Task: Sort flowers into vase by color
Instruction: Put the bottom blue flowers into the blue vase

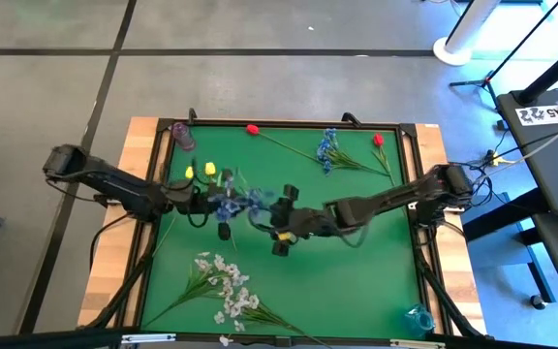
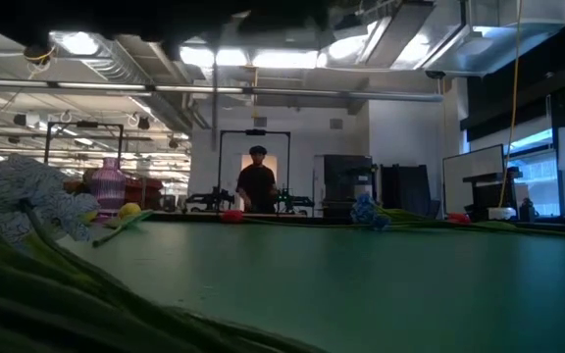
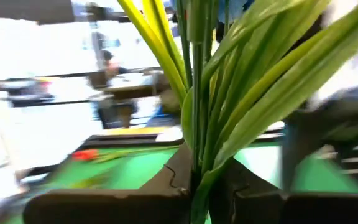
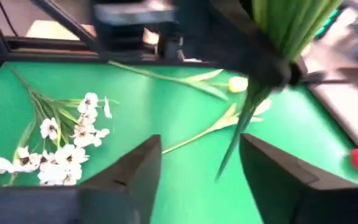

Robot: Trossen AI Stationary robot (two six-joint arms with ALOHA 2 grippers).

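Note:
My left gripper (image 1: 211, 205) is shut on a blue sprig (image 1: 232, 204) with long green leaves, held above the table's middle. My right gripper (image 1: 279, 229) hangs open just right of it; in the right wrist view its fingers (image 4: 138, 171) stand apart on either side of the sprig's hanging stalk end (image 4: 234, 146) and touch nothing. Two yellow tulips (image 1: 200, 172), two red tulips (image 1: 252, 128), another blue sprig (image 1: 327, 146) and white sprays (image 1: 227, 287) lie flat on the green mat. My left gripper (image 3: 197, 196) pinches the blue sprig's bundle of green stalks (image 3: 197, 168) between its two fingers, a little above the stalk's lower end. The fingers come about level from the table's left and lie across the stalks. The sprig is lifted clear, its stalk end (image 4: 234, 146) hanging below the fingers.
A purple vase (image 1: 182, 134) stands at the mat's far left corner and a blue vase (image 1: 418, 317) at its near right corner. A raised dark frame (image 1: 289, 124) edges the mat. A person (image 2: 257, 186) stands far behind the table. Bare mat lies at centre right (image 1: 366, 271).

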